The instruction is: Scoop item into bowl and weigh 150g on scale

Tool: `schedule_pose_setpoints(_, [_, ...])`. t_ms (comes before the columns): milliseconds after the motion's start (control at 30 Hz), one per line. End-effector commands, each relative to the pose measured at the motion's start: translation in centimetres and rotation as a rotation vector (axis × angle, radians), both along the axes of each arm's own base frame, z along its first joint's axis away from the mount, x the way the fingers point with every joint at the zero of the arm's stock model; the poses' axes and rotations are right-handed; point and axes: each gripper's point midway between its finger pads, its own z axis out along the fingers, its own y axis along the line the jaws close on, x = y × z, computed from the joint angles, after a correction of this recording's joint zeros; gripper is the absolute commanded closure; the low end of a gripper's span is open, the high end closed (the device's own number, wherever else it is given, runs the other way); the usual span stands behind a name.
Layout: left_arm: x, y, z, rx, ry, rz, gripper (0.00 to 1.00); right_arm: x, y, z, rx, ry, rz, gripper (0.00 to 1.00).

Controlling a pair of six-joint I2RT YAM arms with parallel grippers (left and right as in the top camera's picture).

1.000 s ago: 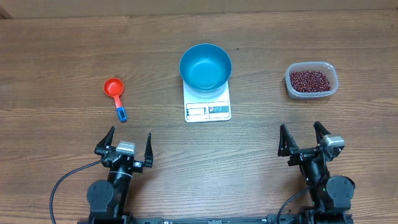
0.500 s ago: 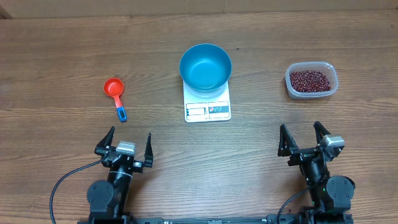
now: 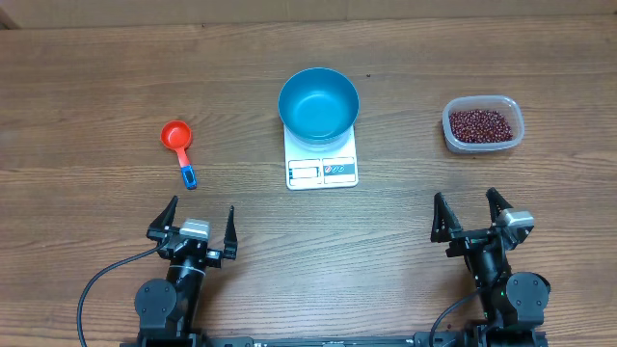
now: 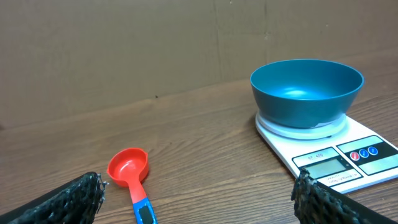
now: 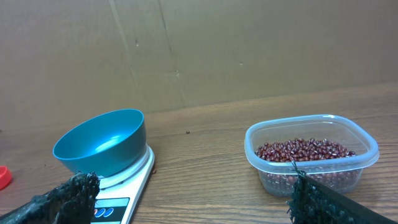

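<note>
Overhead, I see the round deep blue bowl (image 3: pixel 319 104) sitting on top of the small flat white kitchen scale (image 3: pixel 323 171), in the middle of the brown wooden table (image 3: pixel 87 67). I think it sits there so the scale can tell how heavy the beans get as they go in. The bowl is empty.

The heap of tiny dark red-brown beans (image 3: pixel 480 125) is inside the clear plastic tub (image 3: pixel 518 120), over on the right side and well apart from the bowl. The tub keeps them from rolling away. The bright red plastic scoop with the blue handle tip (image 3: pixel 177 136) lies on the left side, cup facing up, handle pointing toward my arms. I think that makes the handle easy to grab.

My left gripper (image 3: pixel 202 204) waits well above the near edge of the table. Its fingers are spread wide and it holds nothing. My right gripper (image 3: pixel 464 195) waits the same way on the other side, spread wide and empty, facing the tub. Both are well apart from everything. No scooping is done yet. My guess is that the scoop must be picked up first.
</note>
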Motion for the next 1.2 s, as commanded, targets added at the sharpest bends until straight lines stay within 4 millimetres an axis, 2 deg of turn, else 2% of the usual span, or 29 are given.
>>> schedule_pose_setpoints(0, [0.01,0.42,0.00,-0.017,-0.004,0.021,0.00,-0.01,0.07,-0.16,0.004,-0.004,0.002,0.00])
schedule_pose_setpoints(1167, [0.05,0.52,0.45,-0.021,-0.021,0.028,0.01,-0.01,0.07,-0.16,0.003,-0.004,0.002,0.00])
